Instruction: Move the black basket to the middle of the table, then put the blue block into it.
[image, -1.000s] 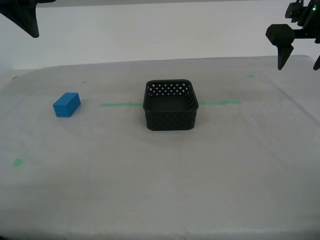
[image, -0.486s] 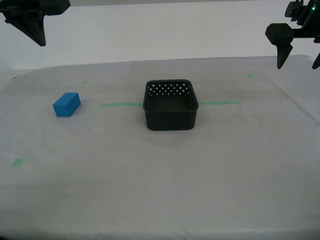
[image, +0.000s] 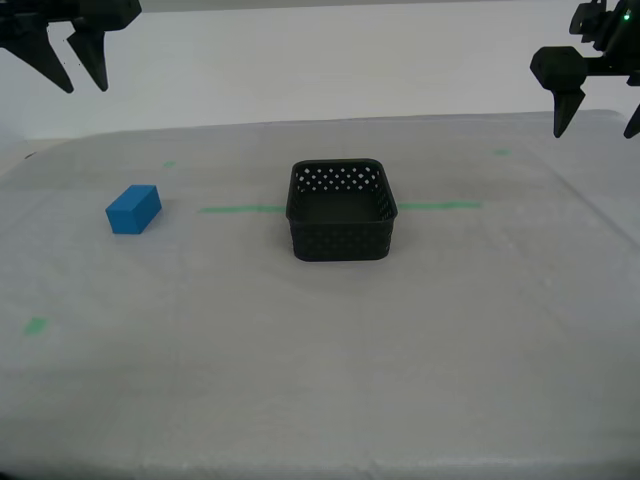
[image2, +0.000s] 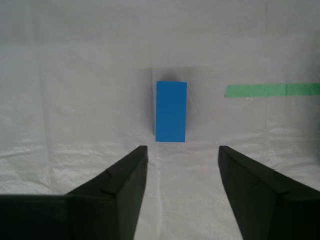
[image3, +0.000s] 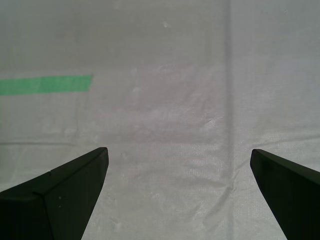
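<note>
The black basket (image: 340, 230) stands upright and empty at the middle of the table (image: 320, 380), on the green tape line. The blue block (image: 133, 209) lies on the cloth at the exterior view's left, well apart from the basket. My second gripper (image: 83, 85) hangs open and empty high above the block; in the second wrist view the block (image2: 171, 111) lies just ahead of my second gripper (image2: 182, 148). My first gripper (image: 596, 133) hangs open and empty above the table's far edge at the exterior view's right; in the first wrist view my first gripper (image3: 178, 151) has only bare cloth below it.
A thin green tape line (image: 240, 209) runs across the table behind the basket; it also shows in the second wrist view (image2: 272, 90) and the first wrist view (image3: 45, 84). Small green tape marks (image: 36, 325) sit near the table's edges. A pale wall stands behind.
My second gripper has moved toward the exterior view's right and come further into view, so both of its fingers now show. My first gripper, the basket and the block have not moved.
</note>
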